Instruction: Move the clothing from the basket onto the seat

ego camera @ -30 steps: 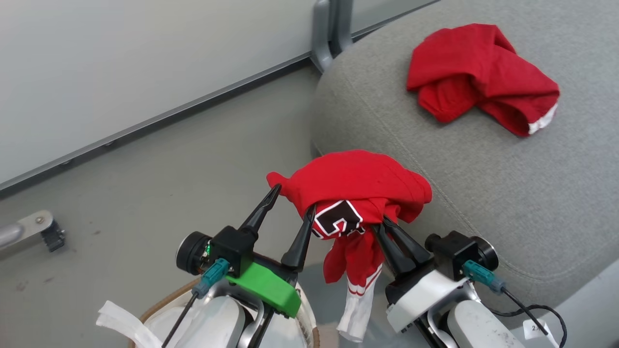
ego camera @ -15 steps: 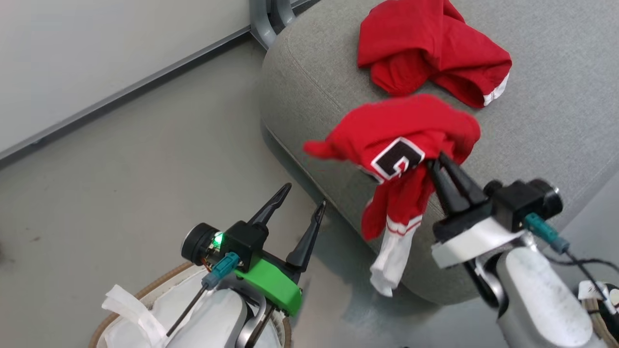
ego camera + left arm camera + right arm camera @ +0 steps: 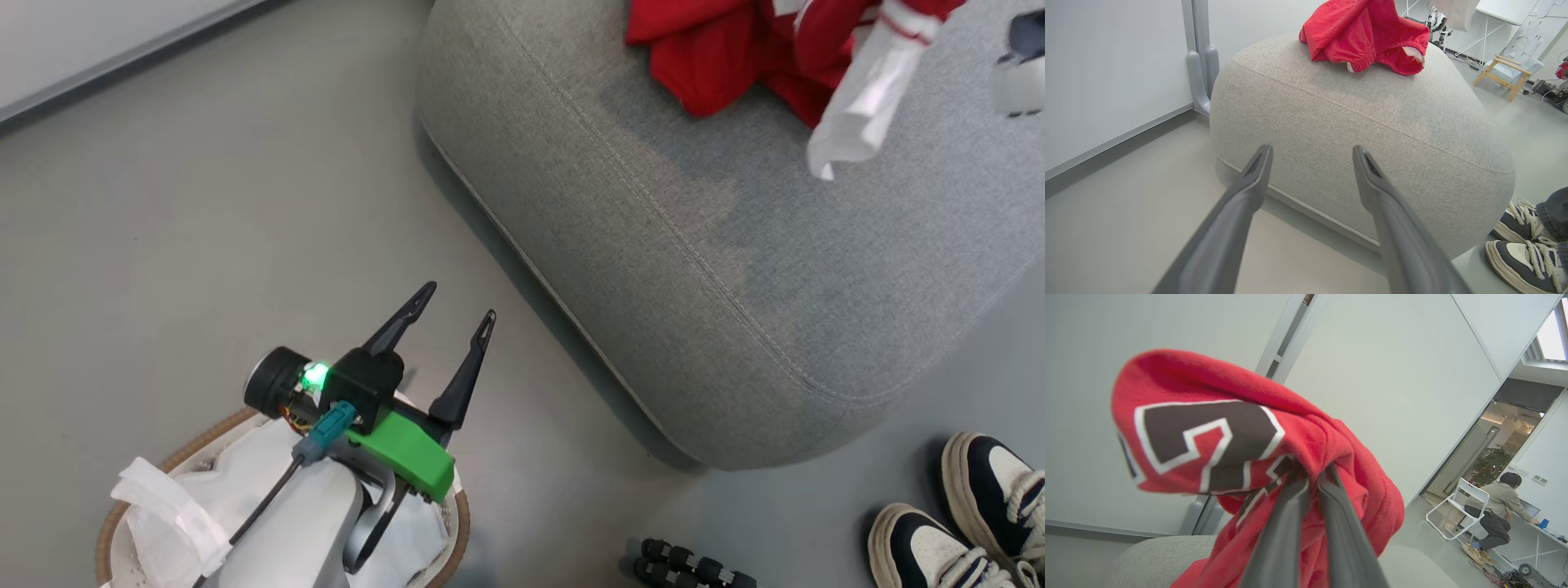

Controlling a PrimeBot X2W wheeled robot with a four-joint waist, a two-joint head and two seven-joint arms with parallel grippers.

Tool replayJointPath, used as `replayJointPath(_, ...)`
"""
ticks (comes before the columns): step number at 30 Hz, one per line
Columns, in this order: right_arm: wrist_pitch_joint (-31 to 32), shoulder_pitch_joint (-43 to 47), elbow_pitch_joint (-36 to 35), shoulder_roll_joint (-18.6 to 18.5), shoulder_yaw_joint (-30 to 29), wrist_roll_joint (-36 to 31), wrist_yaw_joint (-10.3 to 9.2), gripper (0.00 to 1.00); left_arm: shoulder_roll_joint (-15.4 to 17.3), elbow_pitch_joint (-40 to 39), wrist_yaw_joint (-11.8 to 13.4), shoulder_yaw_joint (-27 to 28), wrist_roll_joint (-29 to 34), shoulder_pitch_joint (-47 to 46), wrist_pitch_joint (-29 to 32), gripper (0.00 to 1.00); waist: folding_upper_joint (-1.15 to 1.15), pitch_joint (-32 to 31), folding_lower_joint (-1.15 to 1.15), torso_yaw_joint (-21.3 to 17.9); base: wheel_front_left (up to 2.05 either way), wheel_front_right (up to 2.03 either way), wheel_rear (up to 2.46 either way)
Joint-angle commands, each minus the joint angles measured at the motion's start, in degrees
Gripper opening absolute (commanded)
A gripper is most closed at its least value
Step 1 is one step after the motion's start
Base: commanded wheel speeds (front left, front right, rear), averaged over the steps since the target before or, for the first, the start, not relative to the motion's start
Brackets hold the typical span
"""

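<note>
The right gripper (image 3: 1310,473) pinches the red jersey (image 3: 1208,433) tight, high over the couch (image 3: 694,269). Bring it down low first, then let go. The left gripper (image 3: 459,300) is wide, empty.

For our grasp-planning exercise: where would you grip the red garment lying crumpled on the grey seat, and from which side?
Pinch a raised fold on top of the red garment, coming down from above. It lies as a soft bunched heap whose edges hug the seat, so its upstanding folds likely give purchase.
</note>
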Motion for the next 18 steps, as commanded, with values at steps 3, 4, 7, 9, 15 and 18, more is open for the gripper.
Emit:
replayJointPath(3, -0.1, -4.7, 4.9, -1.0, -2.4, -0.1, -0.08, 0.00, 1.8, -1.0, -0.2, 0.1, 0.9, -2.3, 0.0, 1.00, 0.00, 5.9, 0.00, 1.6, 0.00, 0.00, 0.00)
replayJointPath(4, -0.1, -5.5, 6.4, -1.3, -3.0, -0.4, -0.08, 0.00, 2.2, -1.3, -0.2, -0.1, 1.1, -2.8, 0.0, 1.00, 0.00, 6.8, 0.00, 1.9, 0.00, 0.00, 0.00)
replayJointPath(7, -0.1, -7.4, 11.4, -1.7, -4.8, -2.0, -0.08, 0.00, 3.1, -2.1, -0.2, -1.0, 1.7, -4.6, 0.0, 1.00, 0.00, 9.3, 0.00, 3.0, 0.00, 0.00, 0.00)
replayJointPath(9, -0.1, -7.8, 14.6, -1.5, -5.8, -2.6, -0.08, 0.00, 3.3, -2.8, -0.2, -1.4, 2.1, -5.6, 0.0, 1.00, 0.00, 10.6, 0.00, 3.9, 0.00, 0.00, 0.00)
replayJointPath(15, -0.1, -5.0, 22.3, 1.5, -8.6, -3.1, -0.08, 0.00, 3.5, -4.6, -0.2, -2.7, 2.7, -7.9, 0.0, 1.00, 0.00, 13.1, 0.00, 6.1, 0.00, 0.00, 0.00)
replayJointPath(18, -0.1, -3.2, 25.4, 2.6, -10.3, -3.7, -0.08, 0.00, 3.4, -4.8, -0.2, -3.0, 2.7, -8.4, 0.0, 1.00, 0.00, 13.5, 0.00, 6.8, 0.00, 0.00, 0.00)
